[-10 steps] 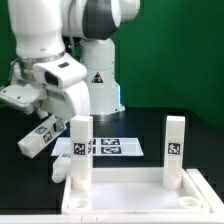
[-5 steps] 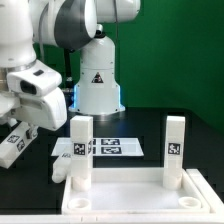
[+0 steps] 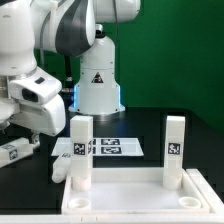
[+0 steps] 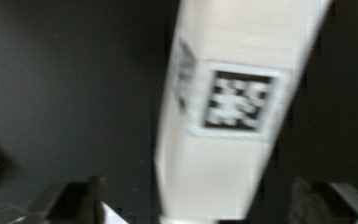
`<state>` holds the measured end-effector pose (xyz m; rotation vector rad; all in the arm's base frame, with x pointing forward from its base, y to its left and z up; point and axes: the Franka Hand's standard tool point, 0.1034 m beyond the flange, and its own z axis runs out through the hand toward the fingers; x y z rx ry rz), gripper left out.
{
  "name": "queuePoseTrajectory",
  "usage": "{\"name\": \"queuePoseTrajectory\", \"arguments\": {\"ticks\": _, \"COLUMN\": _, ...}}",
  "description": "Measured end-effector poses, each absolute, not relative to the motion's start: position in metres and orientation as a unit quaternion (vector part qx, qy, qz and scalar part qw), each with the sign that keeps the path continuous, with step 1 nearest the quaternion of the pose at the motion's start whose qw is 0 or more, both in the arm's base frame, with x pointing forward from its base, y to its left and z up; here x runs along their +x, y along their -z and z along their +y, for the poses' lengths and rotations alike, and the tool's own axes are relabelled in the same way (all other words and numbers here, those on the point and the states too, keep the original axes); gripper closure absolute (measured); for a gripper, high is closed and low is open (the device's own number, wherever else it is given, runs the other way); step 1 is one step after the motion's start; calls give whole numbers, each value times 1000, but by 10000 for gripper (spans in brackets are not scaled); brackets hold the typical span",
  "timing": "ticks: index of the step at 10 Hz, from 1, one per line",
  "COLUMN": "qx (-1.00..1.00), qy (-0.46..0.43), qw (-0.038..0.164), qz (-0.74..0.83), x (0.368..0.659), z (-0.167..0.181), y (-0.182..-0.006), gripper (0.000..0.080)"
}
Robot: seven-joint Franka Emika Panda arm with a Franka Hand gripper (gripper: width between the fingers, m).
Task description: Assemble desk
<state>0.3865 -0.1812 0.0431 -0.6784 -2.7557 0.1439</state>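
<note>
The white desk tabletop (image 3: 135, 203) lies at the front of the black table. Two white legs with tag stickers stand upright in its far corner sockets, one at the exterior view's left (image 3: 80, 150) and one at its right (image 3: 175, 148). My gripper (image 3: 22, 148) is low at the exterior view's far left, beside the tabletop, opening around a third white leg (image 3: 12, 152) that lies nearly level. In the wrist view this tagged leg (image 4: 238, 95) runs between my dark fingers (image 4: 60, 200), with my gripper (image 4: 197, 203) around its near end.
The marker board (image 3: 112, 147) lies flat behind the tabletop, between the two standing legs. The big white robot base (image 3: 97, 85) stands at the back. A green wall closes the far side.
My gripper has swung toward the exterior view's left and lower, carrying the leg with it; the leg has tipped from slanted to nearly level. The tabletop and standing legs have not moved.
</note>
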Motion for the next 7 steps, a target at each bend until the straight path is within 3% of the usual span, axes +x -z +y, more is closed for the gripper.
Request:
{"name": "queuePoseTrajectory", "arguments": {"ticks": 1, "qx": -256, "qy": -53, "qw": 148, "qz": -954, "x": 386, "z": -182, "y": -43, "gripper": 257}}
{"name": "queuePoseTrajectory", "arguments": {"ticks": 2, "qx": -270, "qy": -54, "qw": 139, "qz": -951, "x": 390, "z": -184, "y": -50, "gripper": 169}}
{"name": "queuePoseTrajectory", "arguments": {"ticks": 4, "qx": -417, "qy": -83, "qw": 101, "qz": -899, "x": 405, "z": -187, "y": -72, "gripper": 155}}
{"name": "queuePoseTrajectory", "arguments": {"ticks": 7, "qx": -607, "qy": -106, "qw": 62, "qz": -785, "x": 420, "z": -169, "y": -79, "gripper": 151}}
